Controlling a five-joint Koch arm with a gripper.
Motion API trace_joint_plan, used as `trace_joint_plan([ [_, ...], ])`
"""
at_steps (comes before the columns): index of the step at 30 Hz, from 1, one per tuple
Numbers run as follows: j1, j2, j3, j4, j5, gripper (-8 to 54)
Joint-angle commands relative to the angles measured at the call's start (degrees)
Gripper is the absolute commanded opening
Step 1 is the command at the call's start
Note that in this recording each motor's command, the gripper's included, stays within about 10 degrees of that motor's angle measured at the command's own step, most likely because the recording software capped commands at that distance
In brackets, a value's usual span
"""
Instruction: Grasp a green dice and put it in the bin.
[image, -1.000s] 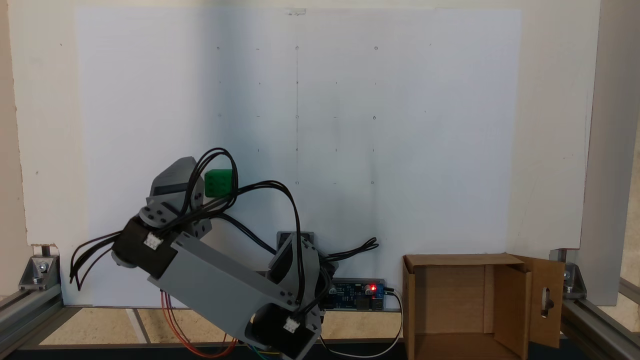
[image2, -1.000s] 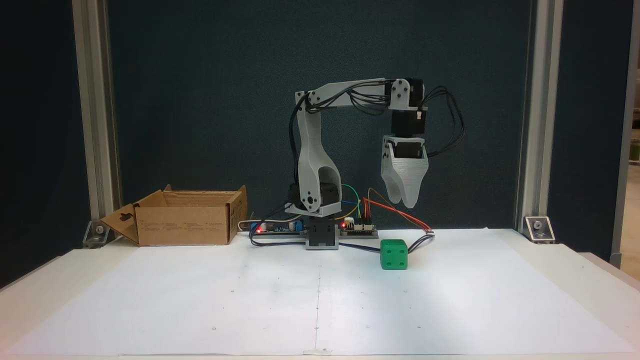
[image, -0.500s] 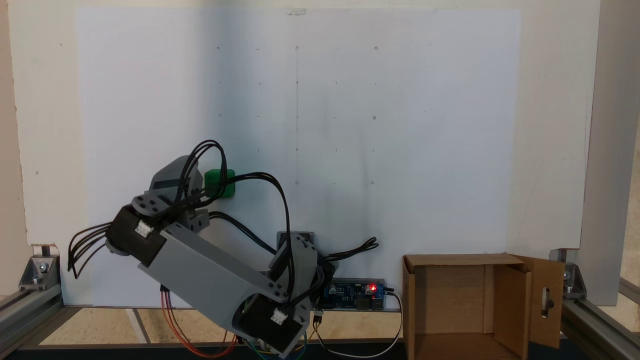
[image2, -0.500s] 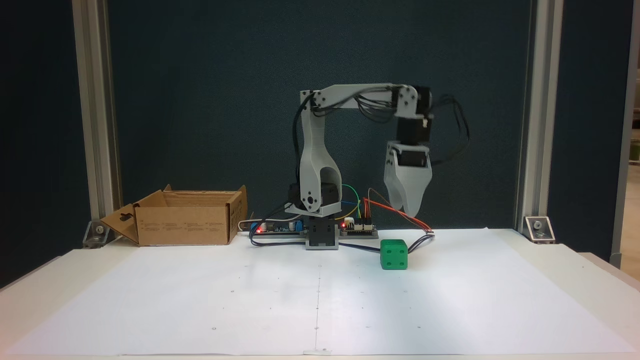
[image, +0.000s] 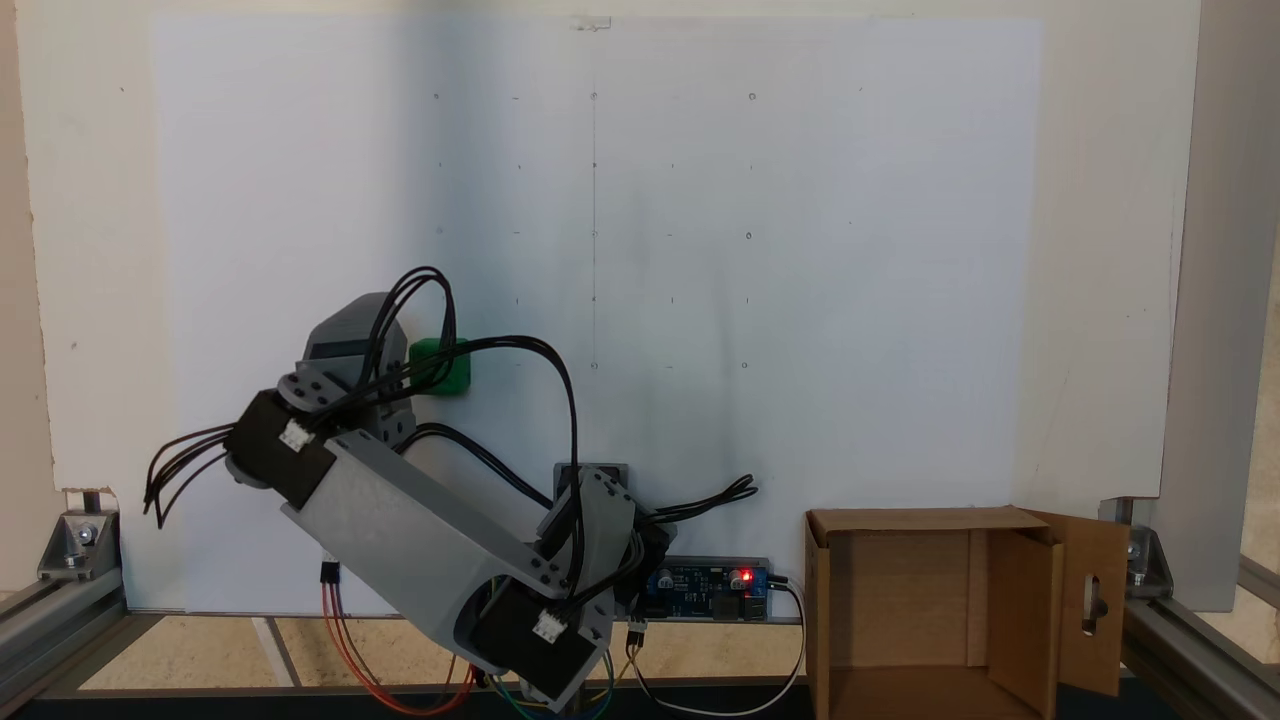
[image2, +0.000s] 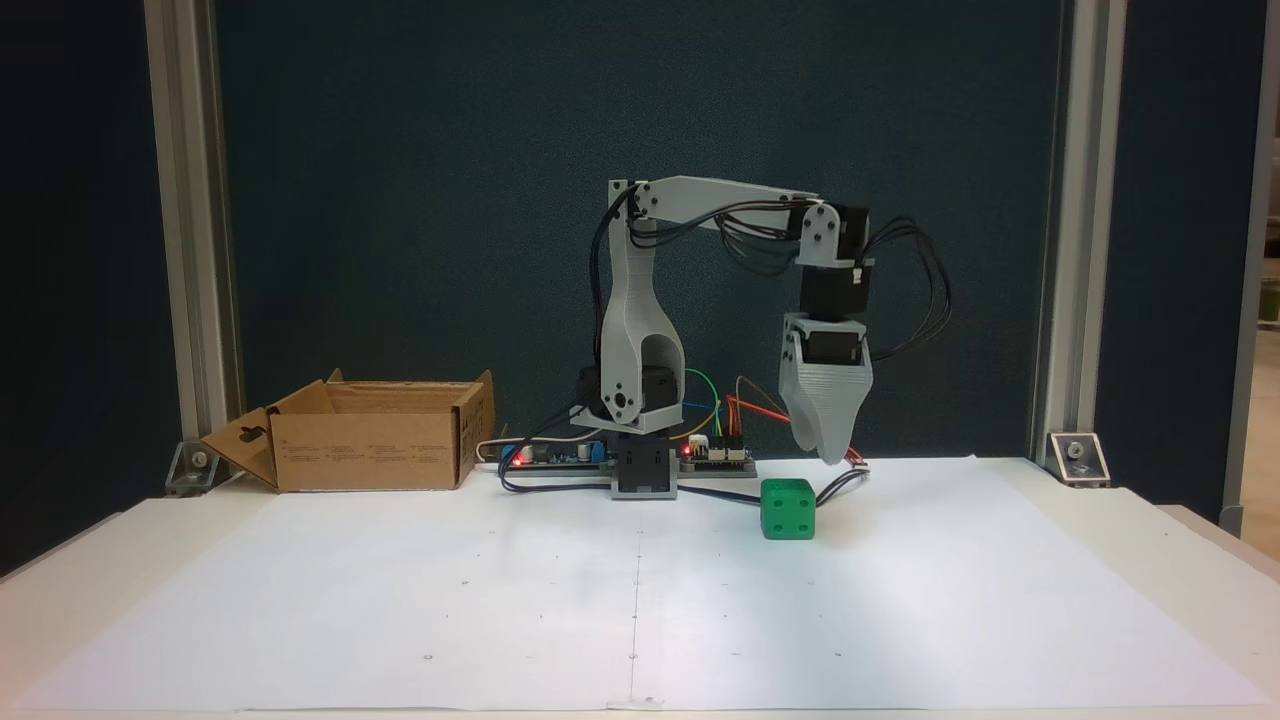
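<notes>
The arm's grey 3D-printed gripper (image2: 830, 455) hangs nose-down above the white paper sheet (image2: 640, 600), its tapered tip just above and to the right of the small bright green dice (image2: 788, 508) in a fixed view facing the arm. From this angle the jaws lie one behind the other, so whether they are parted cannot be told; they hold nothing. The green dice sits on the paper, apart from the gripper, with a four-pip face toward the camera. In a fixed view from above and behind the base, the dice (image: 445, 366) is partly hidden by the wrist and its black cables (image: 500, 360). The brown corrugated cardboard bin (image2: 370, 448), flaps open, one with a slot-shaped cutout, stands well apart on the far side of the arm's base (image2: 640, 470).
</notes>
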Motion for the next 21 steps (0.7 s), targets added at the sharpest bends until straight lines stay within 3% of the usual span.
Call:
trace_joint_plan([
  [1, 0.09, 0.09, -0.53, -0.26, 5.19, 44.7],
  [21, 0.44, 3.25, 7.12, -5.45, 10.72, 44.5],
])
